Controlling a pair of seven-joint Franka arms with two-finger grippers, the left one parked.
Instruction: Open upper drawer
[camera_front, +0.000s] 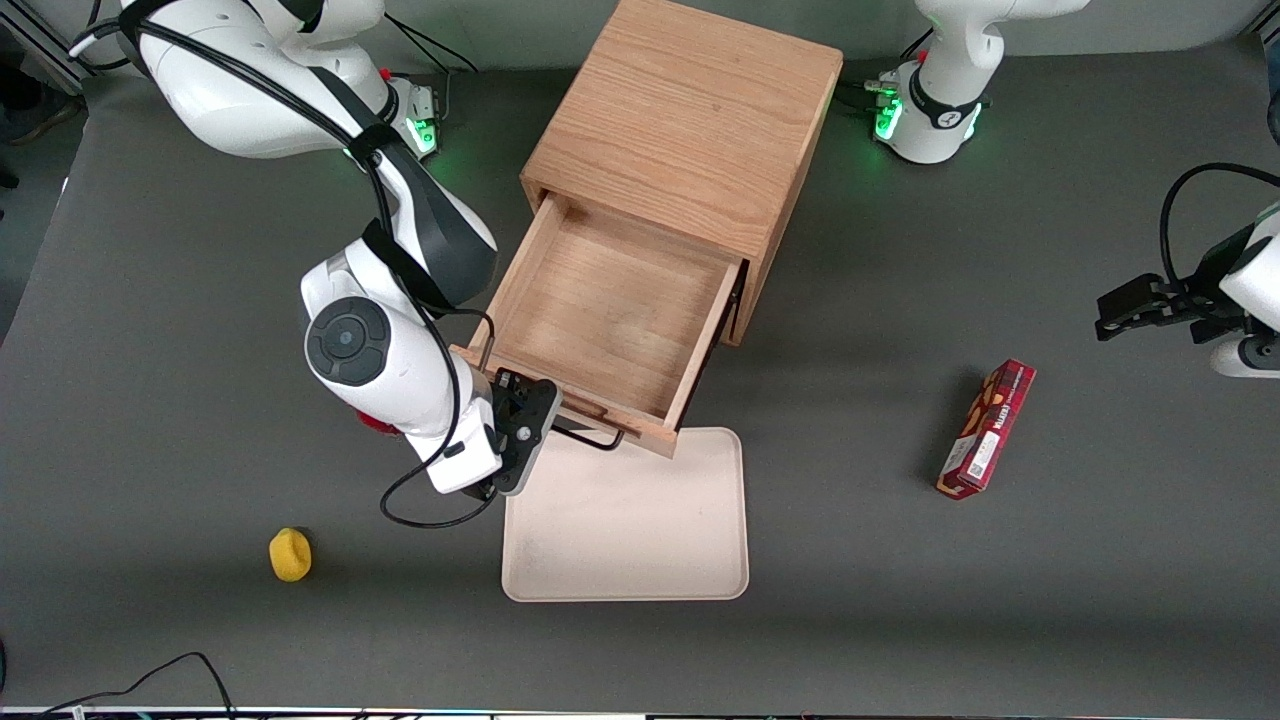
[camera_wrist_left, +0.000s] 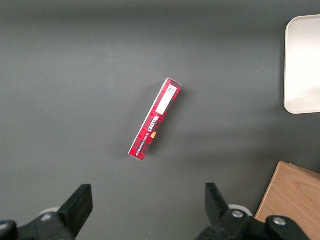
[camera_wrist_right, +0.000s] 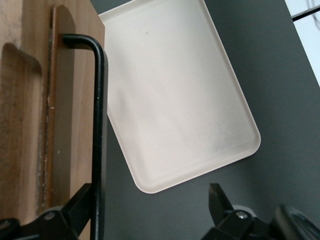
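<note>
The upper drawer (camera_front: 610, 310) of the oak cabinet (camera_front: 690, 120) stands pulled far out, and its inside is bare wood. Its long black bar handle (camera_front: 592, 436) runs along the drawer front (camera_wrist_right: 30, 125) on the side nearest the front camera. My right gripper (camera_front: 530, 440) hangs at the working arm's end of that handle. In the right wrist view the gripper (camera_wrist_right: 149, 200) is open, with the handle (camera_wrist_right: 100, 125) lying against one finger (camera_wrist_right: 75, 205) and the other finger (camera_wrist_right: 220, 200) well apart from it. Nothing is clamped.
A cream tray (camera_front: 640, 540) lies flat just in front of the open drawer, partly under its front edge. A small yellow object (camera_front: 290, 553) sits nearer the front camera toward the working arm's end. A red box (camera_front: 987, 428) lies toward the parked arm's end.
</note>
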